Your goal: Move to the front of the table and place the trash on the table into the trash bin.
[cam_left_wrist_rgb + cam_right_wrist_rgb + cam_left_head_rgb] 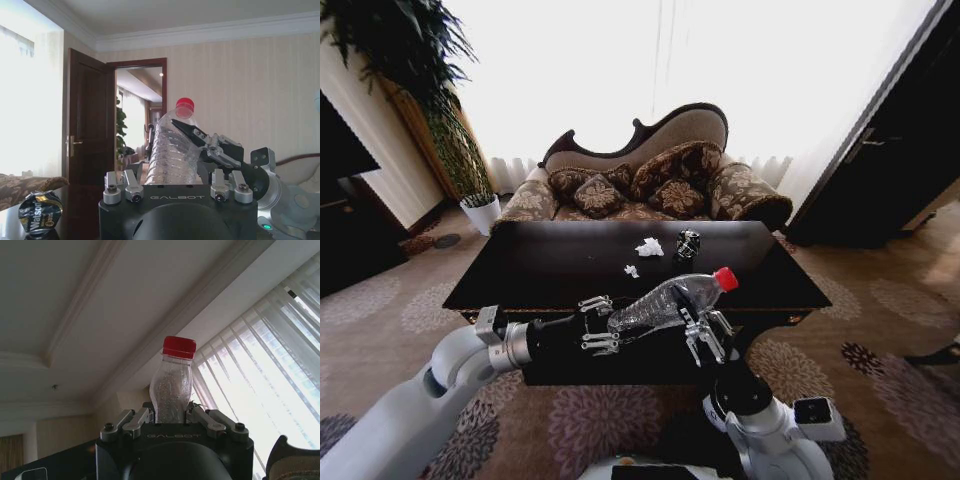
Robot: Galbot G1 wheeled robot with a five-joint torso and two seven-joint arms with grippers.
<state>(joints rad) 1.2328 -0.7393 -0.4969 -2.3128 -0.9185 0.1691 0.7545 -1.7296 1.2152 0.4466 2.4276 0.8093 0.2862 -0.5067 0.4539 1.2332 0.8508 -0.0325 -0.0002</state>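
Observation:
The clear bottle (pixel 665 302) with a red cap hangs tilted above the front edge of the dark table (pixel 550 265). My right gripper (pixel 705 335) is shut on the bottle's (pixel 171 390) middle. My left gripper (pixel 600 325) stands open, its fingers on either side of the bottle's (pixel 170 155) base. A dark crushed can (pixel 688 243) lies at the back of the table. Two white paper scraps (pixel 649 247) (pixel 632 270) lie near the can. The trash bin is out of view.
A patterned sofa (pixel 650 185) stands right behind the table. A white plant pot (pixel 480 212) with a tall plant sits at the back left. A dark door is at the right wall (pixel 880 170). Carpet surrounds the table on both sides.

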